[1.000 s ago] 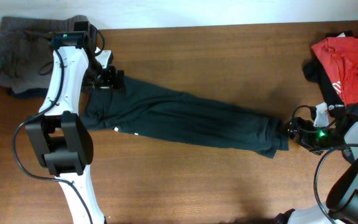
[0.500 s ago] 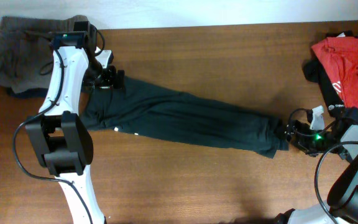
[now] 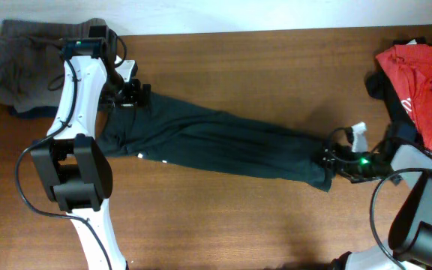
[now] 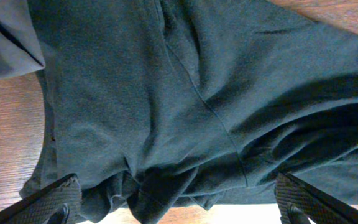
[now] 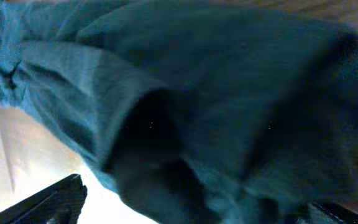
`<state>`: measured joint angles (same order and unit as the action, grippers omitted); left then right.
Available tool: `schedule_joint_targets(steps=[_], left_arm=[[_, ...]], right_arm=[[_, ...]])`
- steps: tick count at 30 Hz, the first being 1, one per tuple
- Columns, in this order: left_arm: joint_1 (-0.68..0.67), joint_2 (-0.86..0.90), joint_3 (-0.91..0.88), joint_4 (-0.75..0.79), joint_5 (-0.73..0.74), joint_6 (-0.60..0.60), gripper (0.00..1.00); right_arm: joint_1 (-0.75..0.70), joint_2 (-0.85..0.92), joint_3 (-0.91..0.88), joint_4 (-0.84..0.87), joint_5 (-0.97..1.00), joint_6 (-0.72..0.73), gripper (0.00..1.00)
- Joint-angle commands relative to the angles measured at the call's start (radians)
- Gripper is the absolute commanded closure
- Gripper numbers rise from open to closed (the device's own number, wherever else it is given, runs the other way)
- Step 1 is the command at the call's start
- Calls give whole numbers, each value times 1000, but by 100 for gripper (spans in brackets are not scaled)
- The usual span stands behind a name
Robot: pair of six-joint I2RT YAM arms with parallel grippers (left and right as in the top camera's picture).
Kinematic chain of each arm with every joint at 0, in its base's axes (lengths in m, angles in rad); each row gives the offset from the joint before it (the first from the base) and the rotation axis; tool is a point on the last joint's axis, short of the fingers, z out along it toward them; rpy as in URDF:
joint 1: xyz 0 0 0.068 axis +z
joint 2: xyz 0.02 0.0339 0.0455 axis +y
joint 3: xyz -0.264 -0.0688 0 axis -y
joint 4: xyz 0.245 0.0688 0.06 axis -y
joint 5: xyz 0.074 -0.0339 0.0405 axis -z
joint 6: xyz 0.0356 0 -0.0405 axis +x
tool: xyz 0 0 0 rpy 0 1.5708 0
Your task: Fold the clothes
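Note:
A long dark garment [image 3: 223, 142], one of the clothes, lies bunched in a strip slanting across the wooden table [image 3: 276, 67]. My left gripper [image 3: 135, 96] is at its upper left end. In the left wrist view the fingers [image 4: 51, 200] stand wide apart, and the crumpled cloth edge [image 4: 160, 186] lies between them, not pinched. My right gripper [image 3: 328, 159] is at the strip's lower right end. Its fingers [image 5: 48, 202] are spread wide in the right wrist view, with a dark fold of cloth [image 5: 166, 162] between them.
A red T-shirt [image 3: 426, 75] lies in a heap at the right edge on a black cloth with white print [image 3: 397, 112]. A grey garment [image 3: 13, 64] is piled at the back left corner. The table's far edge meets a white wall [image 3: 276, 15].
My right gripper has slid left, over the right end of the dark garment. The left arm and the garment's left end have not moved.

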<state>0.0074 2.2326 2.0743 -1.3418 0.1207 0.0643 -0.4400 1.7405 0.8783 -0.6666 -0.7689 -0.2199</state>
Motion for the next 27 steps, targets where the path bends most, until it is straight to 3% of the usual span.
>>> schedule_joint_targets(steps=[1,7,16,18,20,21,27], left_arm=[[1,-11,14,3,18,8,1],[1,-11,14,7,18,8,1],[1,-11,14,6,18,8,1],[1,-11,14,6,18,8,1],[1,-11,14,6,18,8,1],[1,-11,14,6,18,8,1],[1,-11,14,6,18,8,1]], right_arm=[[29,17,-12,10,-32,-8,1],[43,18,-12,18,-32,1,1],[138,18,-13,108,74,179,1],[163,18,-13,135,80,207,9],[170,18,-13,162,121,256,24],[170,18,-13,172,142,274,37],[169,18,-11,184,253,307,78]])
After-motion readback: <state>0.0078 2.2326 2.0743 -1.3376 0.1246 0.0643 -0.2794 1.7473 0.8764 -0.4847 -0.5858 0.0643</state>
